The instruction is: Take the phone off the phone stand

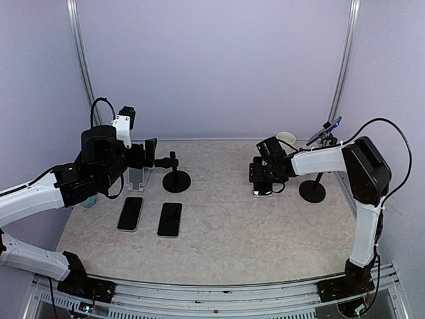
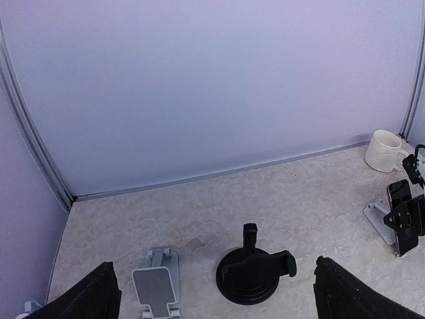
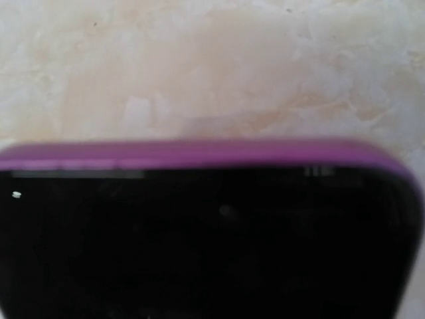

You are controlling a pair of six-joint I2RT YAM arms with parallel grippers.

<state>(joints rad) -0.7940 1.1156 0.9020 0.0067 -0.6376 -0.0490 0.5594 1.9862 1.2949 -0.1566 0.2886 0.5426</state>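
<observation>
A phone with a purple edge (image 3: 199, 154) fills the right wrist view, very close and dark. In the top view it (image 1: 262, 192) leans on a small white stand on the table, also seen in the left wrist view (image 2: 377, 219). My right gripper (image 1: 263, 175) is down around this phone; its fingers are hidden, so I cannot tell whether they are closed on it. My left gripper (image 2: 212, 299) is open and empty, its fingers wide apart, hovering in front of an empty black phone stand (image 2: 252, 269).
A second phone (image 1: 324, 131) sits on a tall black stand (image 1: 312, 191) at the right. Two phones (image 1: 130, 213) (image 1: 170, 219) lie flat at the front left. An empty white stand (image 2: 156, 284) is beside the black one. A white mug (image 2: 385, 151) stands at the back.
</observation>
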